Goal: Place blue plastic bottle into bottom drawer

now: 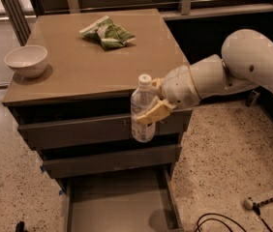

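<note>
The blue plastic bottle (143, 111) is clear with a white cap and hangs upright in the air in front of the top drawer front. My gripper (152, 113) is shut on the bottle's middle, reaching in from the right on a white arm. The bottom drawer (122, 203) is pulled open below, a shallow grey tray with nothing visible inside. The bottle is above the drawer's right half and well off its floor.
A white bowl (26, 60) sits at the cabinet top's left edge. A green-white snack bag (107, 33) lies at the back of the cabinet top (78, 71). Two closed drawers (78, 129) sit above the open one. Cables and a white plug (267, 198) lie on the floor at right.
</note>
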Controlling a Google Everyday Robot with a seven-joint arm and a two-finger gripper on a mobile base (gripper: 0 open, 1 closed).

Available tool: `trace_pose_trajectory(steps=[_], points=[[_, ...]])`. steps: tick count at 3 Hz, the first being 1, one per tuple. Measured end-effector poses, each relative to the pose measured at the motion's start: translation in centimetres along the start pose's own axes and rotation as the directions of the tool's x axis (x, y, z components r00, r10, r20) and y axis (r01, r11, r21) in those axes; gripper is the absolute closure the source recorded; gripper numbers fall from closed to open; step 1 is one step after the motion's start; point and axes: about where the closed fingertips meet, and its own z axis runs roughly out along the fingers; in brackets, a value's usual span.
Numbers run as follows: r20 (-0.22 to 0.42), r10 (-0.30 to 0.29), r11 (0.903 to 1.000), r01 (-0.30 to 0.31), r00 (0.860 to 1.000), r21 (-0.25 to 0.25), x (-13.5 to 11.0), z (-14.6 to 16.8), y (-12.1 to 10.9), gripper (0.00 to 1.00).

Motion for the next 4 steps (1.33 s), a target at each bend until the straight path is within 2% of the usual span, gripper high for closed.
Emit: trace_pose_trajectory(steps=[1,2,3,4], points=[[-0.017,0.094,0.9946,-0.095,0.995,-0.043,7.7,3.3,3.4,1.0],[-0.017,0.094,0.9946,-0.094,0.995,-0.043,7.7,3.3,3.4,1.0],[0.0,0.05,0.9981,-0.05,0.999,-0.035,10.9,6.1,4.4,1.0],[0.056,0.002,0.9991,0.0,0.998,-0.041,15.9,11.7,5.7,1.0]])
